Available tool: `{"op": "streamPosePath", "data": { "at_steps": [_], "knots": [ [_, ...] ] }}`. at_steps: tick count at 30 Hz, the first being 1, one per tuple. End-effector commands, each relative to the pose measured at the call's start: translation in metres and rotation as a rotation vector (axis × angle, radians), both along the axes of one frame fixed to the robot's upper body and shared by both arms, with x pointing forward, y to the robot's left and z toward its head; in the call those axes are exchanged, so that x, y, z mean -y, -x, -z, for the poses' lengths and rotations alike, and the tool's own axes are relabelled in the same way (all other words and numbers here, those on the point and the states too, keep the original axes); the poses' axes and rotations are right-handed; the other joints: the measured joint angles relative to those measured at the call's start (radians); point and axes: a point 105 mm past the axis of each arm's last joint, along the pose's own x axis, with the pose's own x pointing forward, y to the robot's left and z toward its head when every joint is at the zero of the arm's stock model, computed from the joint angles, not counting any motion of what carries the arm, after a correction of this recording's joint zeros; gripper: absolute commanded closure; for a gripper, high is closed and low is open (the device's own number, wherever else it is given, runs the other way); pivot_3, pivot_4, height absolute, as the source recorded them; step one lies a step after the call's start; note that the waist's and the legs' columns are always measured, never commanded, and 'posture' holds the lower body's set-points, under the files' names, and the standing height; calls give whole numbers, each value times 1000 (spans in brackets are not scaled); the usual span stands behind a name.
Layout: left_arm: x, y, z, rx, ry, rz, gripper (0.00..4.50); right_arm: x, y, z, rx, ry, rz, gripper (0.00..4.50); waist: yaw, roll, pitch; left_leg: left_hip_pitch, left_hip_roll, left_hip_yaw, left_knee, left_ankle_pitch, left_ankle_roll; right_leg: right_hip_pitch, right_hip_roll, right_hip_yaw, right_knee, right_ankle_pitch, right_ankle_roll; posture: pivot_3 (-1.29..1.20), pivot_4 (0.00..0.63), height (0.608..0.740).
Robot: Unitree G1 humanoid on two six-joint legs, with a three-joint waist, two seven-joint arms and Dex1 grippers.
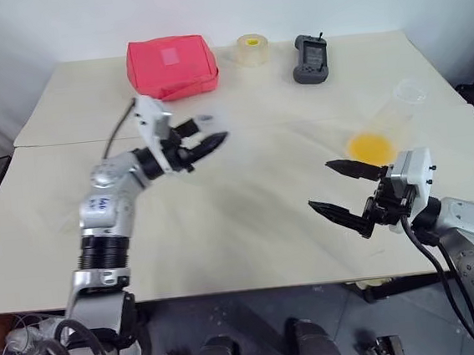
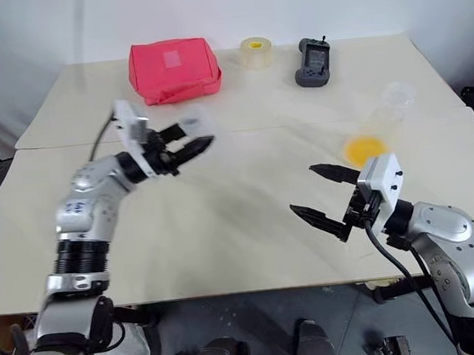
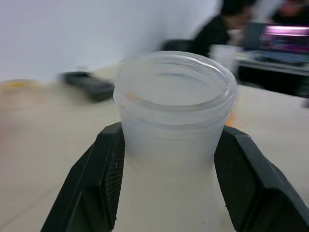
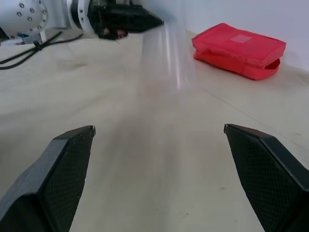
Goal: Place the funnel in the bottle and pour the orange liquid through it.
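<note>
My left gripper (image 1: 208,134) is shut on the bottle (image 3: 174,121), a clear vessel with a wide threaded mouth, its fingers (image 3: 104,174) pressing both sides below the rim. It holds the bottle (image 4: 166,48) off the table, left of centre. The orange liquid (image 1: 369,145) lies in the bottom of a clear tapered vessel (image 1: 397,110) standing at the right. My right gripper (image 1: 322,186) hangs open and empty just in front of that vessel, pointing toward the table's middle. The funnel is on the table beside my left arm.
A red pouch (image 1: 172,66), a tape roll (image 1: 252,50) and a black handheld device (image 1: 310,57) lie along the far edge of the table (image 1: 242,227). A seam between two tabletops runs across at mid-depth.
</note>
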Motion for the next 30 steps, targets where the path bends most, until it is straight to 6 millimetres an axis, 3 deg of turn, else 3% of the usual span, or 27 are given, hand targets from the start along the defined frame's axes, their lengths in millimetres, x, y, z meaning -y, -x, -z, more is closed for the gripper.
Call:
{"op": "streamPosePath", "data": {
  "at_steps": [1,9,16,22,30],
  "knots": [
    [21,8,1,63,-55,102,2109,1,9,-8,47,6,-7,0,0,0,0,0,0,0,0,0,0,0,0,0,0,0,0,0,150,740],
    [37,11,32,67,-161,176,2109,4,14,-6,52,11,28,0,0,0,0,0,0,2,1,0,0,0,0,1,-1,0,0,0,150,740],
    [39,17,36,70,-188,222,14,5,18,-6,52,12,42,0,1,0,0,-1,0,1,1,0,0,0,0,1,-1,0,0,0,150,740],
    [29,18,32,48,-182,200,14,6,18,-7,54,17,44,0,1,0,0,-1,0,1,1,0,1,0,0,1,-1,0,0,0,150,740],
    [-12,13,30,-11,-186,84,14,9,17,-7,44,35,27,0,-1,0,0,-1,0,1,1,0,0,0,0,1,0,0,0,0,150,740]
  ]
}}
